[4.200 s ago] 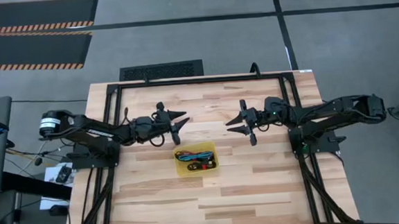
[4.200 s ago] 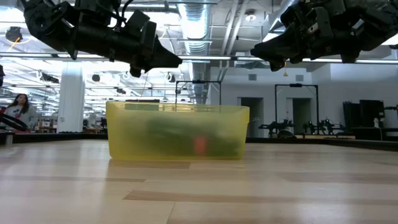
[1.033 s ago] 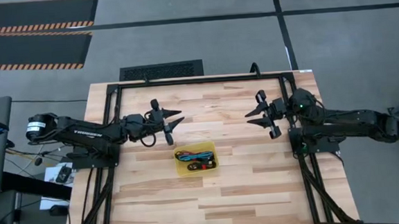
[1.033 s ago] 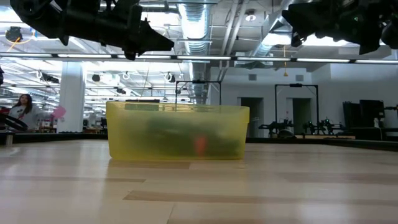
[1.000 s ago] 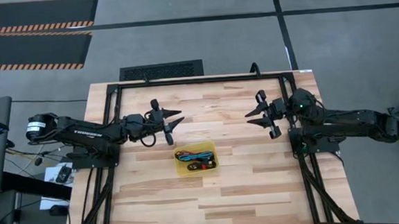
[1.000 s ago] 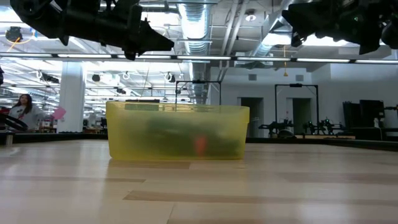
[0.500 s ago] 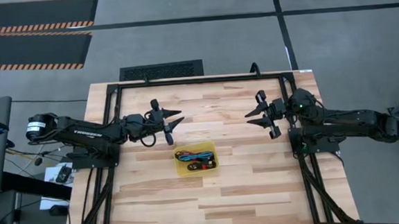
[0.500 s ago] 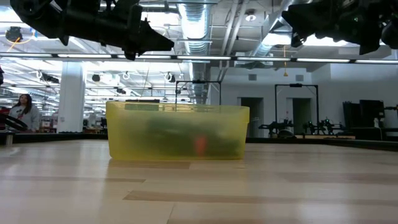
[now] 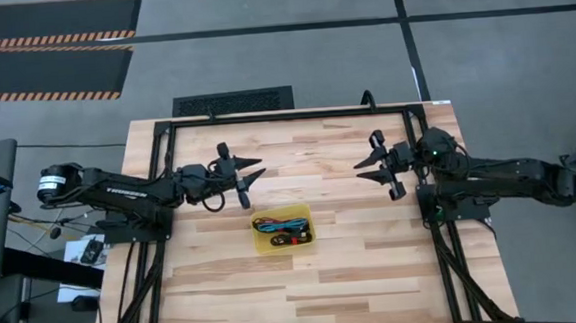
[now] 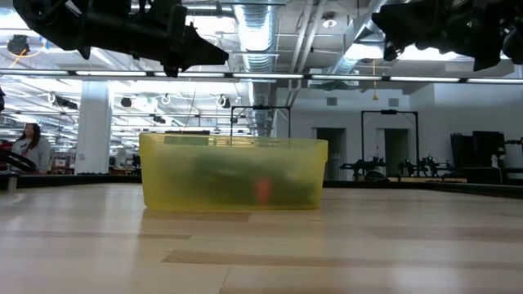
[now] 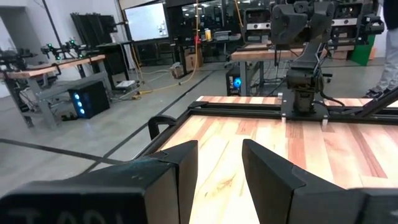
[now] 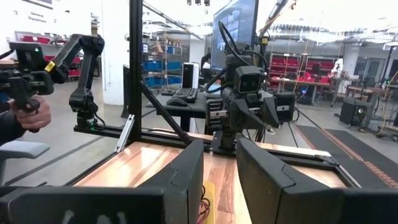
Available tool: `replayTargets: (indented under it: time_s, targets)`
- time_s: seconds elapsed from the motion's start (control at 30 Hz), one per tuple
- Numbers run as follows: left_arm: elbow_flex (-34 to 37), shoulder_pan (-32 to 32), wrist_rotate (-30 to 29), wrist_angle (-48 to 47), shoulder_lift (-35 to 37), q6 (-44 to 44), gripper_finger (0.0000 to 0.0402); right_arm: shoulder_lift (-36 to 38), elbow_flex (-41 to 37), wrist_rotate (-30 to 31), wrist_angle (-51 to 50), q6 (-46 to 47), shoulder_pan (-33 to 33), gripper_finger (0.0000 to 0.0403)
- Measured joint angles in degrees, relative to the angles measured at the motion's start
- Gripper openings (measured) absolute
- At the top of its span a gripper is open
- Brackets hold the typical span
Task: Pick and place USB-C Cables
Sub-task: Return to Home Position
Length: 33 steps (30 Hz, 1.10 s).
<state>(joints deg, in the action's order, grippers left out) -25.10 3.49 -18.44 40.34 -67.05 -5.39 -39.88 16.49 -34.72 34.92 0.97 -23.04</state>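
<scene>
The USB-C cables (image 9: 280, 226) lie bundled in a small yellow tray (image 9: 307, 242) at the table's middle; teal, red and dark strands show. Through the tray's wall (image 10: 163, 171) they read as a dark mass with a red spot (image 10: 261, 189). My left gripper (image 9: 258, 169) hovers left of and beyond the tray, pointing level toward the table's right, open with nothing between its fingers (image 11: 220, 155). My right gripper (image 9: 361, 170) hovers right of and beyond the tray, pointing toward the table's left, open as well with nothing in it (image 12: 219, 155). Both hang well above the tray (image 10: 204, 55) (image 10: 384, 37).
A black frame (image 9: 295, 112) runs along the table's far edge and both sides. The tray stands alone on the wooden top (image 9: 306, 291). A person (image 10: 29, 143) sits far off in the room behind, and a hand (image 12: 28, 115) shows beside the table.
</scene>
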Motion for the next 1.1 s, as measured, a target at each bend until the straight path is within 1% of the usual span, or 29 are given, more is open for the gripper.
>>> replayTargets:
  time_s: [0.1, 0.3, 0.4, 0.5, 0.67, 0.87, 0.97, 1.03, 1.1]
  targets:
    - [0.02, 0.0, -0.35, -1.16, 2.05, -1.5, 0.0116, 1.57, 0.0, 0.0, -0.63, -0.05, -0.03, 0.0121]
    - [0.02, 0.0, -0.39, -7.35, 11.59, -3.43, 0.0116, 7.14, 0.02, 0.01, -5.4, -0.4, -0.85, 0.0121]
    - [0.02, 0.0, -0.38, -10.15, 14.31, -3.32, 0.0116, 9.08, 0.02, 0.06, -7.83, -1.26, -1.15, 0.0121]
    - [0.02, 0.0, -0.35, -12.76, 14.84, -2.5, 0.0116, 9.99, 0.02, 0.04, -8.95, -1.46, -1.13, 0.0121]
    - [0.04, -0.02, -0.31, -13.03, 13.66, -2.08, 0.0116, 11.73, 0.02, 0.04, -9.51, -1.44, -1.13, 0.0121]
    - [0.02, -0.02, -0.33, -13.2, 15.35, -3.28, 0.0116, 18.38, 0.02, 0.07, -15.3, -2.23, -1.13, 0.0121]
    - [0.08, -0.02, -0.33, -14.79, 15.74, -3.14, 0.0116, 22.1, 0.02, 0.13, -18.51, -2.84, -1.13, 0.0121]
    - [1.52, -0.02, -0.33, -13.14, 15.78, -2.62, 0.0116, 24.59, 0.02, 0.17, -20.95, -3.02, -1.13, 0.0121]
    - [4.94, -0.02, -0.29, -8.67, 15.71, -1.67, 0.0116, 26.84, 0.04, 0.18, -22.22, -3.27, -1.13, 0.0121]
